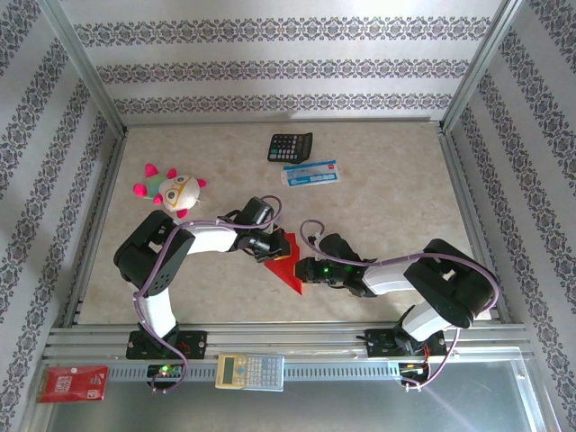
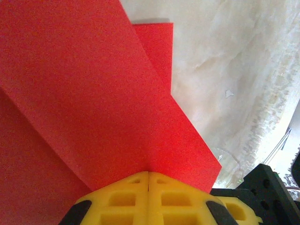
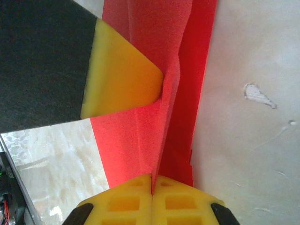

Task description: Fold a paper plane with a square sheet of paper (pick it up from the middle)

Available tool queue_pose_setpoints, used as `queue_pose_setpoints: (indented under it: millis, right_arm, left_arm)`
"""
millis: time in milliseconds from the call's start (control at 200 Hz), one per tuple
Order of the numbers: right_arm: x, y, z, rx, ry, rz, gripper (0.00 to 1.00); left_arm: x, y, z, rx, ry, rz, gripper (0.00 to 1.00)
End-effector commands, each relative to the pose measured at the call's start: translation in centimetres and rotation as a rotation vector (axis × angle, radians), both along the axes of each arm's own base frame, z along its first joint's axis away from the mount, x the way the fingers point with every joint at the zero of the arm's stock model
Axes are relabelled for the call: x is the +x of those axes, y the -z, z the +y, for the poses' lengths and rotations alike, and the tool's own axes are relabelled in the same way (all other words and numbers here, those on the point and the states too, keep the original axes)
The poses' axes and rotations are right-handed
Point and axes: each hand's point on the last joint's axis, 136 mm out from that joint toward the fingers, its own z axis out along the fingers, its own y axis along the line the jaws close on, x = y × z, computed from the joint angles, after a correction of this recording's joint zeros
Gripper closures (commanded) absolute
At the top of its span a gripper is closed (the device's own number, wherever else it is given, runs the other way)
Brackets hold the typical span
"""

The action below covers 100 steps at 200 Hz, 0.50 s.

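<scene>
The left gripper (image 2: 148, 177) and the right gripper (image 3: 152, 182) are each clamped on the square sheet of paper (image 1: 286, 264), one from either side. The counter (image 1: 396, 198) is bare toward the far right. A plush toy (image 1: 173, 188) sits near the left arm, and a black calculator (image 1: 290, 146) lies well apart. The sheet, part-folded to a point, lies at near centre between the arms. For a clean crease, I judge both pinches should hold while the layered edges are lined up flush.

Both arms bend inward, left claw (image 2: 148, 172) and right claw (image 3: 151, 176) clamped shut.
</scene>
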Motion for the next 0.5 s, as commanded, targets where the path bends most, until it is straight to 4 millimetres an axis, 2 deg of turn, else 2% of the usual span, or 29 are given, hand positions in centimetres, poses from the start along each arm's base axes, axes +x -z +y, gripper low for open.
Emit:
queue_pose_setpoints:
  millis: [0,495]
  right_arm:
    - [-0.4,1.0,-0.2,-0.021,0.006,0.017,0.96]
    - [-0.4,1.4,-0.5,-0.034,0.026,0.031,0.93]
  left_arm:
    - [0.3,0.8,1.0,0.030,-0.008,-0.012,0.94]
    - [0.1,1.5,2.1,0.046,-0.018,-0.003,0.94]
